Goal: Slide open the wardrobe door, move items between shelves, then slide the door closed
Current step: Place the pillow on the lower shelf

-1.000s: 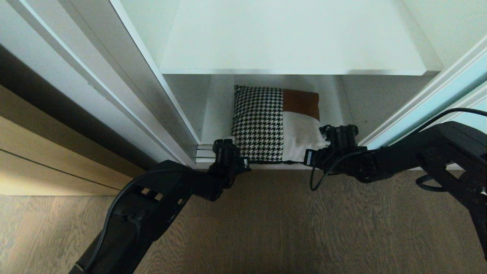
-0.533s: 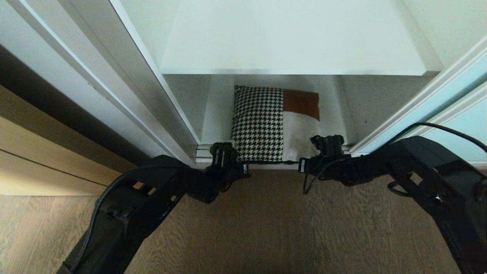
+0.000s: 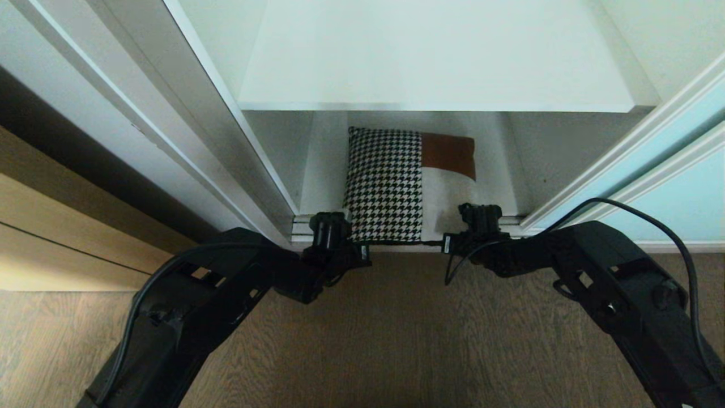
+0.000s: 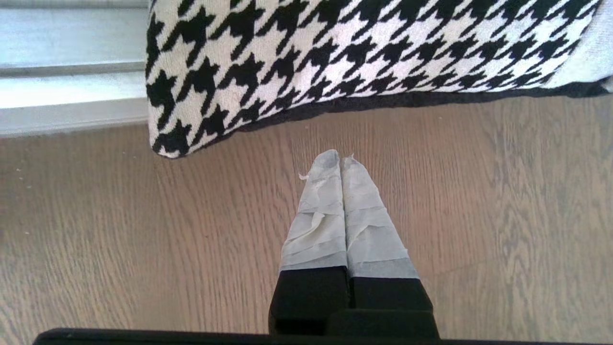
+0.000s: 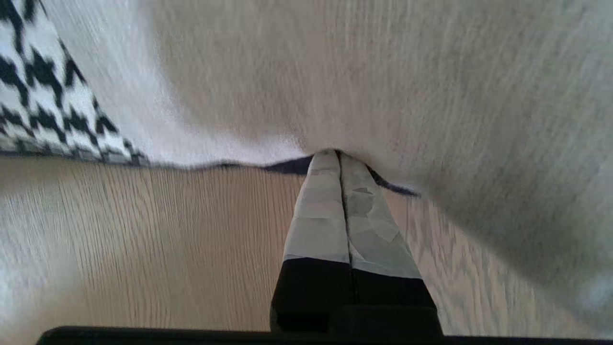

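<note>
Both pincers clenched empty: the left gripper [image 4: 340, 160] hovers just off the cushion's [image 3: 396, 190] front left corner on the bottom shelf [image 3: 325, 170]; the right gripper [image 5: 337, 154] touches its front edge.

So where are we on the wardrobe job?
Done: the door is slid open on the right. In hand: the cushion lies on the bottom shelf, its front edge overhanging the floor; the shut left gripper sits just short of it, the shut right gripper at its edge. Left: lifting it to the upper shelf, then closing the door.
</note>
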Available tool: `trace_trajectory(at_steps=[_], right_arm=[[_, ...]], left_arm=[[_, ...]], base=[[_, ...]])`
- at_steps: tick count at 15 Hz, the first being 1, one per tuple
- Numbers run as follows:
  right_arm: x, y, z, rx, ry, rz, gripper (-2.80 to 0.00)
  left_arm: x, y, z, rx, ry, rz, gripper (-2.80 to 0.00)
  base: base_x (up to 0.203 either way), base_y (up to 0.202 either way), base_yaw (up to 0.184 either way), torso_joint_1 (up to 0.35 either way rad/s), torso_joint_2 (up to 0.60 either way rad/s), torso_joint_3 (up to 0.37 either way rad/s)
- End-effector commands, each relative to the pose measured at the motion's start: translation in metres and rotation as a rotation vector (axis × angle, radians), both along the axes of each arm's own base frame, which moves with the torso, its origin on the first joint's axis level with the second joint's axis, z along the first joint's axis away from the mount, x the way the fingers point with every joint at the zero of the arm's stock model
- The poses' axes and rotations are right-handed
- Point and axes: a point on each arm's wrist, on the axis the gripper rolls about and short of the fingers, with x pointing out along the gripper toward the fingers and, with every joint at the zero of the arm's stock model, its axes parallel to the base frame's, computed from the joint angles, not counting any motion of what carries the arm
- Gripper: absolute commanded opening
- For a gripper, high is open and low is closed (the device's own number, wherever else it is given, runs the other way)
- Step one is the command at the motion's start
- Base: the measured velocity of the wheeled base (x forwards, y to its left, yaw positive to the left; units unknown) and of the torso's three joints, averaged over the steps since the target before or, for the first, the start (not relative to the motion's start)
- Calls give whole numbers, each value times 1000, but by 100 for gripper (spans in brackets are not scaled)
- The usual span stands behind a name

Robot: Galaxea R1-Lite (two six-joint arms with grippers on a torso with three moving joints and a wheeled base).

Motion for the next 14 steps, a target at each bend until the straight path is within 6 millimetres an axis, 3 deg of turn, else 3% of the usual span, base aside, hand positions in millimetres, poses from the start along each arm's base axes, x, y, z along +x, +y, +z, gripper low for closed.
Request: trace_trajectory(at_steps=[1, 8, 11, 14], right_arm=[[4, 1, 0, 19, -69, -6, -280], [2, 4, 53, 71, -247, 1, -280], [1, 3, 62, 83, -268, 15, -280], [1, 7, 58, 95, -287, 3, -280]], left_arm=[[-1, 0, -4, 6, 7, 2, -280], [-4, 1, -24, 69, 36, -17, -280], [0, 0, -30, 80, 30, -16, -280], [10, -2, -36, 76, 4, 7, -280]], base=[[0, 0, 0, 0, 0, 0], [0, 0, 0, 0, 0, 0], [0, 0, 0, 0, 0, 0], [0, 0, 0, 0, 0, 0]])
